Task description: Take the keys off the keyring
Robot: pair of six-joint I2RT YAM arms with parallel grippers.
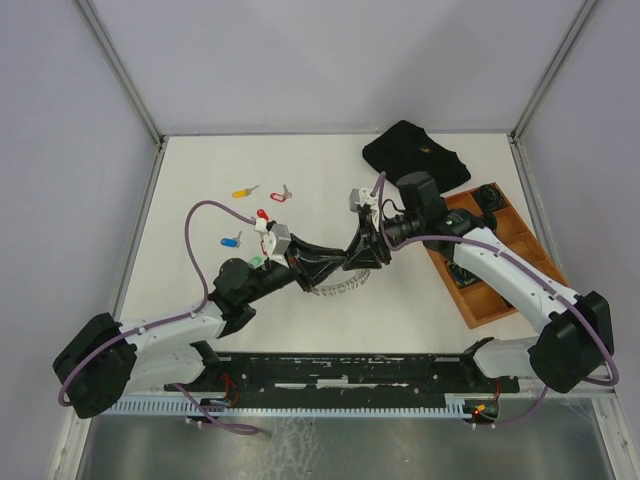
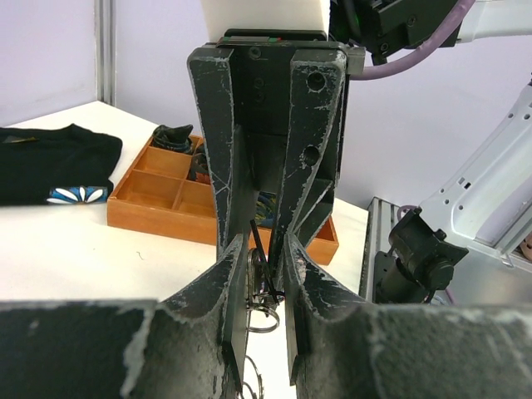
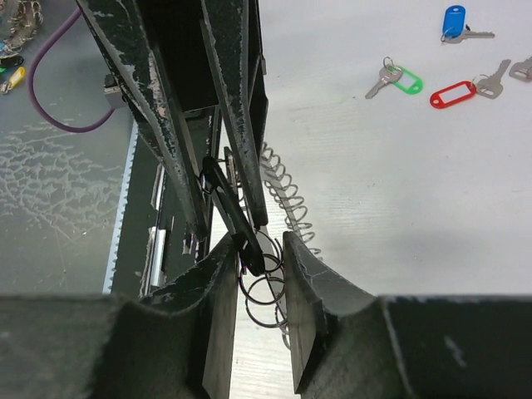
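1. Under the meeting hands the keyring point(image 1: 338, 284) hangs above the worktop point(image 1: 200, 160), its edge clamped in the left hand point(image 2: 262, 274).
2. Right hand point(image 3: 259, 266) holds its fingers point(image 3: 309, 278) narrowly apart, flanking the black key point(image 3: 229, 208).
3. Loose keys point(image 1: 240, 191) lie well left of the left hand.

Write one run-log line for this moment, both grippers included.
left gripper: holds keyring | right gripper: open around black key | loose keys: on table
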